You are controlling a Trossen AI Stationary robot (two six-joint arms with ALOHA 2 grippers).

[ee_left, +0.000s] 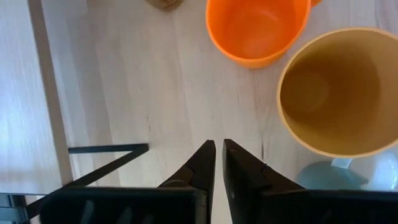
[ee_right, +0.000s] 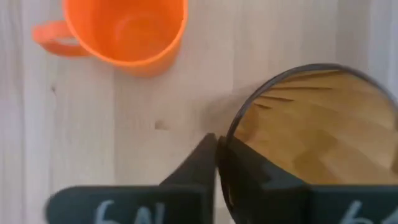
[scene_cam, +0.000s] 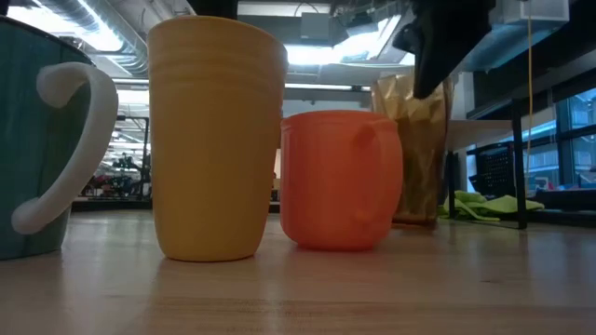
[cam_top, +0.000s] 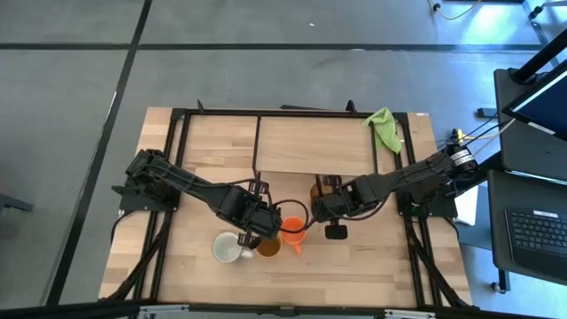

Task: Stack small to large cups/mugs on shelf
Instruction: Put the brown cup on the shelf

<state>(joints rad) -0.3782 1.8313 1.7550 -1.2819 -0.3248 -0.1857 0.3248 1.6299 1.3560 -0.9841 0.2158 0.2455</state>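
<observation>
Near the table's front stand the white mug [cam_top: 228, 247], the tan-yellow mug [cam_top: 268, 246] and the small orange cup [cam_top: 292, 232], all upright on their bases. The amber see-through tumbler [cam_top: 316, 190] stands just behind them, in front of the shelf [cam_top: 314, 146]. My right gripper [ee_right: 217, 146] is shut on the tumbler [ee_right: 311, 124]. My left gripper [ee_left: 216, 149] hovers shut over bare tabletop beside the tan-yellow mug [ee_left: 339, 93] and the orange cup [ee_left: 258, 28], holding nothing. My right gripper pinches the tumbler's rim [ee_right: 233, 134] on the side nearest the orange cup, one finger inside the tumbler and one outside. The fingers slant down from above. The tumbler stands upright with its base [scene_cam: 414, 221] on the table.
A green cloth [cam_top: 384, 127] lies at the table's far right, beside the shelf. One black shelf leg [ee_left: 106, 149] stands close to my left gripper. Bare tabletop lies in front of the cups.
</observation>
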